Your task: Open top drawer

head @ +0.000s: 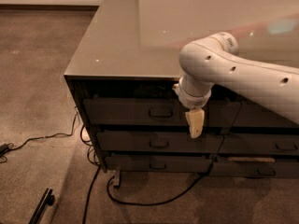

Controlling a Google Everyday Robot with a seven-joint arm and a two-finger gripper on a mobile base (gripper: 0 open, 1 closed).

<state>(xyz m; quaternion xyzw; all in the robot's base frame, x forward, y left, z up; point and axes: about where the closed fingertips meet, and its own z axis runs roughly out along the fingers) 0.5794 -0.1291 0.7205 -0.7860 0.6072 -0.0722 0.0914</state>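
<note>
Camera view shows the cream, wedge-shaped gripper (195, 123) before the flat, dark grey top drawer (126, 112), small rectangular handle (160, 112) just left of it; open or closed, I can't tell.

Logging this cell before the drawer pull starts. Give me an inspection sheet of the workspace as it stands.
Surface: cabinet top, grey and glossy, with light reflections.
Job's things: top drawer looks shut; its handle is untouched.
Clutter: black bar lying on the floor, front left.
Gripper: gripper hangs before the top drawer's right end, right of the handle.
Cables: black cable loops on the floor under the cabinet; second cable trails left.
Surroundings: brown concrete floor; right drawer stack alongside.
</note>
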